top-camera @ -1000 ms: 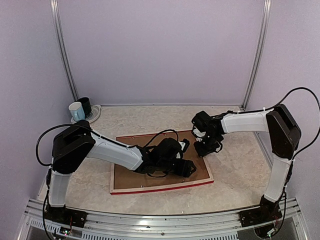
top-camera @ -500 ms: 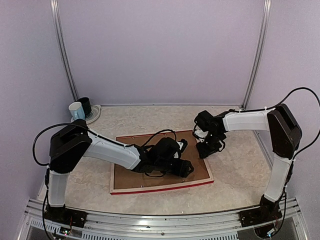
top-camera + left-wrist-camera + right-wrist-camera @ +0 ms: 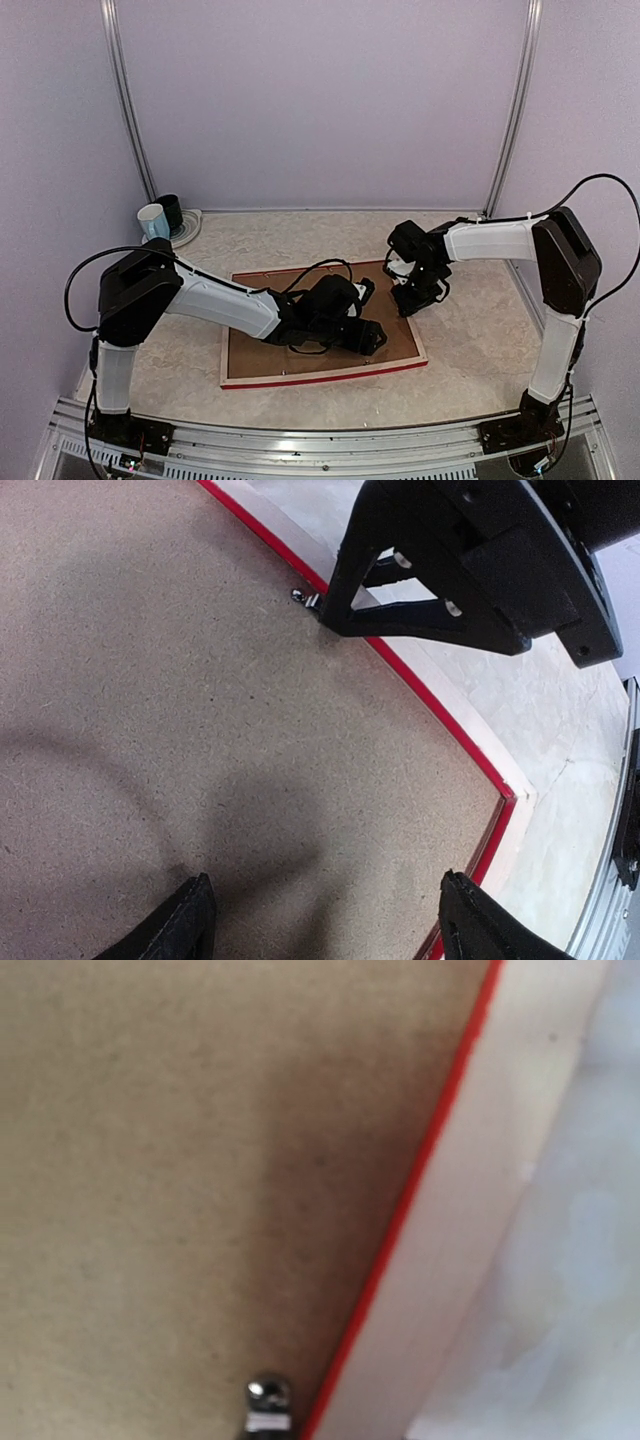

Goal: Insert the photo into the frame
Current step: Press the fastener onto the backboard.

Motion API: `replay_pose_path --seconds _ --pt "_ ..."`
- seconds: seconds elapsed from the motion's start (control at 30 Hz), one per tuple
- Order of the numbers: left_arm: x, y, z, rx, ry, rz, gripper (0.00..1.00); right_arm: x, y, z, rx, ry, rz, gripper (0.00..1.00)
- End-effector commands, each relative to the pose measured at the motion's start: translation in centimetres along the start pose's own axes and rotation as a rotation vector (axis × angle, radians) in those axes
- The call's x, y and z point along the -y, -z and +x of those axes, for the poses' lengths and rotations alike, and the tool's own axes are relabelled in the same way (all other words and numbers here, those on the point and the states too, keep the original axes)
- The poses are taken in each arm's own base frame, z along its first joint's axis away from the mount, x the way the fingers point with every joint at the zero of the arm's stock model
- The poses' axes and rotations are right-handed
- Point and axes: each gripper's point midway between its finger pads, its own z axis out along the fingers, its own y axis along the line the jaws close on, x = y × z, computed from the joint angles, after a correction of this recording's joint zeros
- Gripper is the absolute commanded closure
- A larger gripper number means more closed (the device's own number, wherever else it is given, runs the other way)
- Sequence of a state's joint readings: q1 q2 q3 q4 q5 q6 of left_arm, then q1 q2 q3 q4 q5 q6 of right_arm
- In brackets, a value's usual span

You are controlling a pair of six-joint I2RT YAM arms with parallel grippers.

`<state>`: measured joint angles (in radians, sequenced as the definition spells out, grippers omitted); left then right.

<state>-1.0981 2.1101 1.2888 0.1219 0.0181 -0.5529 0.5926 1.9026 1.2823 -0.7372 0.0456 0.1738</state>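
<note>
Brown backing board (image 3: 250, 345) is filling the frame (image 3: 330, 374), which is lying back-up on the tabletop (image 3: 470, 340). The left hand (image 3: 325, 920) is sitting low over the board, spread wide and gripping nothing. The right hand (image 3: 412, 300) is reaching down to a small metal tab (image 3: 268, 1400) at the frame's right edge; how far it is open cannot be told.

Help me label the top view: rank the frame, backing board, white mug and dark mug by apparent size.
1. frame
2. backing board
3. white mug and dark mug: about alike, dark one partly hidden.
</note>
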Motion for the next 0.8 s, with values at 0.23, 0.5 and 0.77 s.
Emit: replay_pose_path --seconds 0.23,0.5,0.77 --pt "-5.7 0.1 6.6 -0.19 0.013 -0.185 0.24 0.5 -1.8 0.0 0.013 -0.053 0.034 0.94" --pt "-8.0 1.6 7.0 -0.187 0.039 -0.262 0.24 0.4 -0.9 0.1 0.028 -0.068 0.034 0.92" --pt "-6.6 3.1 4.5 -0.129 0.031 -0.23 0.24 0.0 4.2 -2.9 0.157 -0.104 -0.007 0.69"
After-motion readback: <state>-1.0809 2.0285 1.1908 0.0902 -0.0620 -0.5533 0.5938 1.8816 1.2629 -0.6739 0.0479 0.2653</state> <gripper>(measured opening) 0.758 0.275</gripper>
